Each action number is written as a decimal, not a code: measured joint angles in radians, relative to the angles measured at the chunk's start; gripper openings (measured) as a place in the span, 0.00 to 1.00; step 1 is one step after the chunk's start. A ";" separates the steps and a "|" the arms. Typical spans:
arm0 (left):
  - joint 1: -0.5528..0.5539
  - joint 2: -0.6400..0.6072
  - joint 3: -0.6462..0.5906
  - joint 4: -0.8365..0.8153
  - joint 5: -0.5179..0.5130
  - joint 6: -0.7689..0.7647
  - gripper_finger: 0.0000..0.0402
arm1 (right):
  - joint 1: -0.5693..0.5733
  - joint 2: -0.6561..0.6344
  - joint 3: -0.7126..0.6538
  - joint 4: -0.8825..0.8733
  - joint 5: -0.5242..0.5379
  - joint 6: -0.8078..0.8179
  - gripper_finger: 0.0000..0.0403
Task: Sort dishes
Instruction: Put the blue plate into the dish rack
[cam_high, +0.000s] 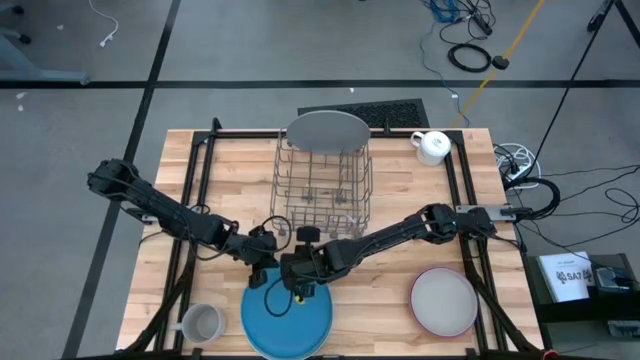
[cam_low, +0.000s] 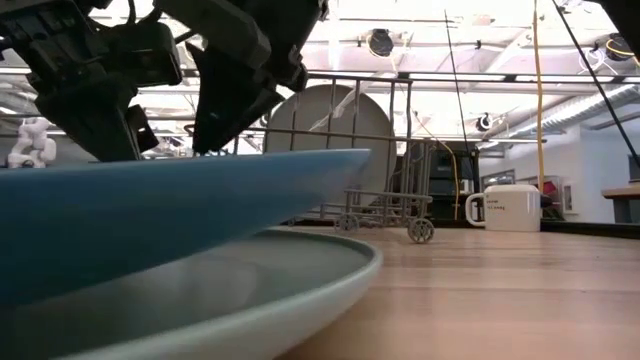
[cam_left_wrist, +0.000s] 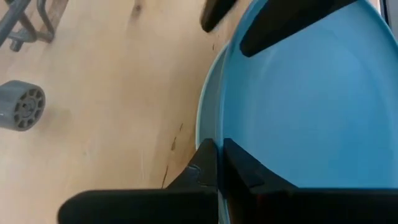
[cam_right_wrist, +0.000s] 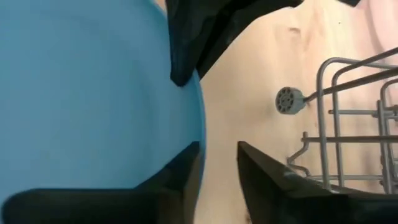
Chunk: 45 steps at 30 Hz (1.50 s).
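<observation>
The wire rack (cam_high: 322, 180) is standing at the table's (cam_high: 400, 260) far middle, a grey plate (cam_high: 327, 130) leaning in it. The blue plate (cam_high: 287, 318) is lying at the near edge (the low view is showing it tilted over a paler plate (cam_low: 300, 290)). The left gripper (cam_left_wrist: 217, 158) is pinching its rim shut; the right gripper (cam_right_wrist: 217, 162) is gaping beside its edge, gripping nothing.
</observation>
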 joint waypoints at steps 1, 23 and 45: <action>0.000 0.000 0.000 0.002 -0.001 0.008 0.00 | -0.002 -0.002 0.000 0.001 -0.003 0.000 0.31; -0.001 -0.066 -0.001 -0.012 -0.088 0.044 0.00 | -0.060 0.005 0.000 -0.007 -0.251 0.074 0.18; 0.004 -0.076 -0.002 0.113 -0.222 0.057 0.17 | -0.041 0.002 0.000 -0.001 -0.207 0.021 0.00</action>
